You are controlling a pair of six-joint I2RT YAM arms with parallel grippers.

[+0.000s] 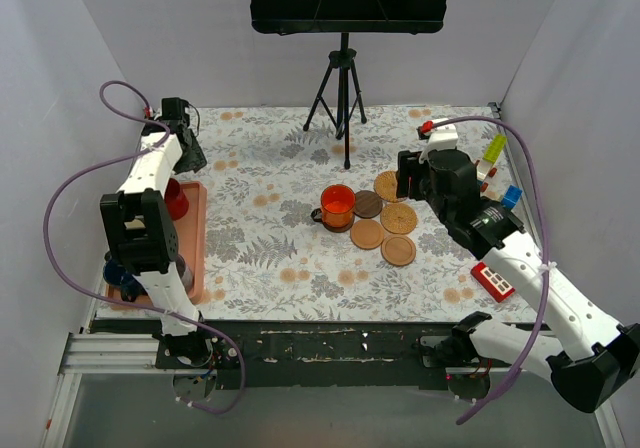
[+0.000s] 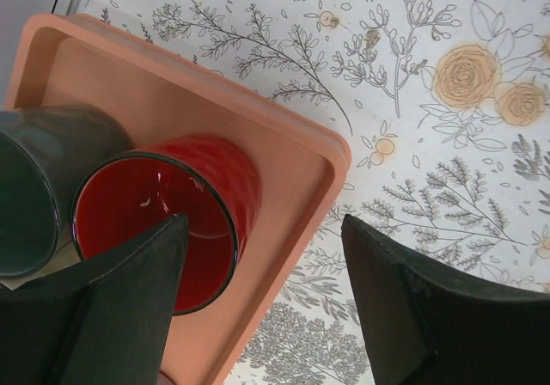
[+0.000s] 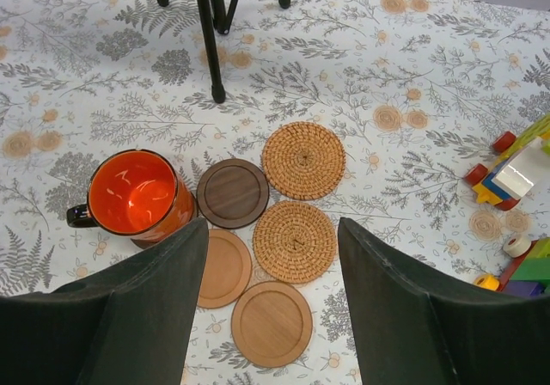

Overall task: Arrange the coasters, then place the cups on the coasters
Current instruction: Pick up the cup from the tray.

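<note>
Left claw (image 2: 262,230) points mostly down and right claw (image 3: 272,230) more sideways, jaws spread wide apart.

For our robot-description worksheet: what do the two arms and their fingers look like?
The left arm and right arm have white links with black joints. A purple cable loops along each. The fingers are broad, matte black wedges.

Dark green cup (image 2: 39,183) cut by left edge; dark blue cup (image 1: 114,269) mostly hidden behind left arm (image 1: 142,230)
</note>
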